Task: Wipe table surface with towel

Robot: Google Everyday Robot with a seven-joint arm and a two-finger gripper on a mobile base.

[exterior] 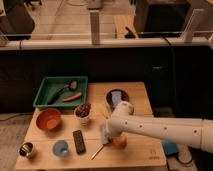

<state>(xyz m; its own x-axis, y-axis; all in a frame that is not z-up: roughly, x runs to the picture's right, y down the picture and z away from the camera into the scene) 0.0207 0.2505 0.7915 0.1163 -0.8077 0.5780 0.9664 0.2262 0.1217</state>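
Wooden table point(135, 156) crowded with dishes. The white arm's gripper point(107, 136) sits near the middle of the front edge, at a small grey towel point(103, 132); its grip cannot be told. Wiping seems barely begun, and most of the surface remains.

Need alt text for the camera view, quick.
A white arm reaches in from the right, its claw low over the front middle of a wooden table, beside a black remote. A green tray and a red bowl sit farther left.
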